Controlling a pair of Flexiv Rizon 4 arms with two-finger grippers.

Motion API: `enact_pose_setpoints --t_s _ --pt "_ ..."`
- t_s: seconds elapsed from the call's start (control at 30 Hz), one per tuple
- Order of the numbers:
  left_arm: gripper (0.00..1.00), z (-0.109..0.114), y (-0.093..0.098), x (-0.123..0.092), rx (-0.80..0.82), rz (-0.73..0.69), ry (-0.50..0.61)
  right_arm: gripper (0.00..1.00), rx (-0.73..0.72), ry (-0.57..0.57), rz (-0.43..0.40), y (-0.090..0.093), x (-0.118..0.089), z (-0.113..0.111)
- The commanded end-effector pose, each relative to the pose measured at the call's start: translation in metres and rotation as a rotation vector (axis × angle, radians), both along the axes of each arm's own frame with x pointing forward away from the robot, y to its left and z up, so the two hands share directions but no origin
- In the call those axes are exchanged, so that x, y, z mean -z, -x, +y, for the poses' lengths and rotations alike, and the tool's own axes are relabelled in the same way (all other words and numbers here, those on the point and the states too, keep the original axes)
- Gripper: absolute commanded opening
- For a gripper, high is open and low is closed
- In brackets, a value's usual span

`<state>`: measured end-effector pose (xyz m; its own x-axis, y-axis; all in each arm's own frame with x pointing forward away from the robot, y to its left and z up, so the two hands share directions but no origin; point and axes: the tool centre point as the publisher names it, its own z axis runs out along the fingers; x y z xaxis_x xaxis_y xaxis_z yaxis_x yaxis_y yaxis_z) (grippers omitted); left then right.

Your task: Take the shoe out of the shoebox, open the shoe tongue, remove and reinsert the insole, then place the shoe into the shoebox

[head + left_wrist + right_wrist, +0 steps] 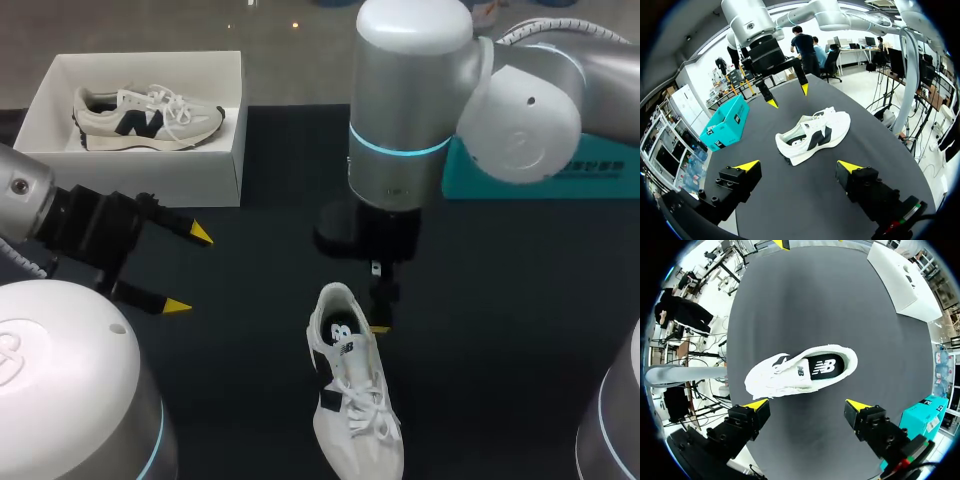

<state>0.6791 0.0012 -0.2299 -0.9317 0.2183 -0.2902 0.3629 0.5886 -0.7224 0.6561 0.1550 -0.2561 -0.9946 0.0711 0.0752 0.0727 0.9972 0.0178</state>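
Observation:
A white sneaker (352, 395) with dark side marks lies on the black table, heel toward the far side, its black insole (340, 335) showing in the opening. My right gripper (383, 312) hangs open just over and beyond the heel; in its wrist view the sneaker (800, 372) lies ahead of the open right gripper (807, 404). My left gripper (191, 270) stands open to the left, well apart from the sneaker (815, 135). The white shoebox (215, 170) at the far left holds a second matching sneaker (150, 118).
A teal box (600, 175) sits at the far right of the table, partly behind my right arm. In the left wrist view my right gripper (788, 96) hangs beyond the sneaker, with the teal box (727, 122) beside it.

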Motion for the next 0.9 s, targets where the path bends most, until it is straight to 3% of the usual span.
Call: enact_pose_setpoints --t_s 0.03,0.33,0.6,0.9 --pt "1.0 0.0 0.0 0.0 0.001 0.002 -0.003 1.0 0.006 0.021 -0.004 -0.001 0.002 0.005" --pt "1.0 0.0 0.0 0.0 0.001 0.002 -0.003 1.0 -0.08 0.041 -0.097 -0.021 0.005 0.023" --pt "1.0 0.0 0.0 0.0 0.001 0.002 -0.003 1.0 -0.137 0.014 -0.098 -0.046 0.018 0.04" --pt "1.0 0.0 0.0 0.0 0.001 0.002 -0.003 1.0 -0.141 -0.007 -0.101 -0.061 0.039 0.046"
